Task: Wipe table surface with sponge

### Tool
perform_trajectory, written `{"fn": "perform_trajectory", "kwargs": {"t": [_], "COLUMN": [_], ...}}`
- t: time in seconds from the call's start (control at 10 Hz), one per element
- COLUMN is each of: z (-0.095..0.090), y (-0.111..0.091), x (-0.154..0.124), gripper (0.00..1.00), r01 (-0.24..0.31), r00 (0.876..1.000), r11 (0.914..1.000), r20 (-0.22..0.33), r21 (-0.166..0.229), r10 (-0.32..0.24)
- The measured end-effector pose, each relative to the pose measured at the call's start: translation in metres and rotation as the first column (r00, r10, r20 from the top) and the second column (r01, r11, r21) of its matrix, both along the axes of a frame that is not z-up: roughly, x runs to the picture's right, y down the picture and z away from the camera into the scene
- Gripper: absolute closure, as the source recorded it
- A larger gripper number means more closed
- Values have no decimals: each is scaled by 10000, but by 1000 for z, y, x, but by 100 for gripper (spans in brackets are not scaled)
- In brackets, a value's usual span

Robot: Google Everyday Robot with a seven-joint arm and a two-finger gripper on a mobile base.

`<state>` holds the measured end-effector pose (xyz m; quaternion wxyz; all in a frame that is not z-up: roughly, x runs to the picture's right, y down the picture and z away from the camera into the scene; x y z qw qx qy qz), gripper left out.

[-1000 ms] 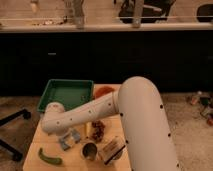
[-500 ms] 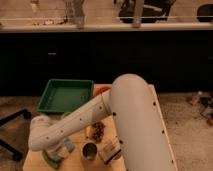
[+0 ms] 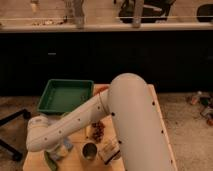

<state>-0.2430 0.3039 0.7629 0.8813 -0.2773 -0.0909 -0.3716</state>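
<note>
The table surface (image 3: pixel 34 161) is light tan wood, mostly covered by my big white arm, which sweeps from the right down to the lower left. My gripper (image 3: pixel 59 150) is at the arm's low end near the table's front left corner, largely hidden under the wrist. A small blue-grey bit (image 3: pixel 65 146) shows right at it and looks like the sponge, down at table level. I cannot tell whether it is held.
A green rectangular tray (image 3: pixel 65 95) stands at the table's back left. A metal cup (image 3: pixel 90 151), a snack bag (image 3: pixel 110 148), a reddish item (image 3: pixel 98 131) and a green object (image 3: pixel 50 161) lie near the front. A dark cabinet stands behind.
The arm has swung further to the left and down toward the table's front left corner. Its elbow now hangs past the tray's front left side.
</note>
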Motion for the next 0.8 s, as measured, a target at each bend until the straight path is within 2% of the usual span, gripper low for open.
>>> {"fn": "perform_trajectory", "kwargs": {"t": [0.4, 0.8], "z": [17, 18], "y": [-9, -11], "x": [-2, 2], "gripper": [100, 100], "r01": [86, -25], "r00": [9999, 10000], "r11": [9998, 10000], "r20": [-112, -46], "r21": [-161, -93], "r10": [-88, 24]}}
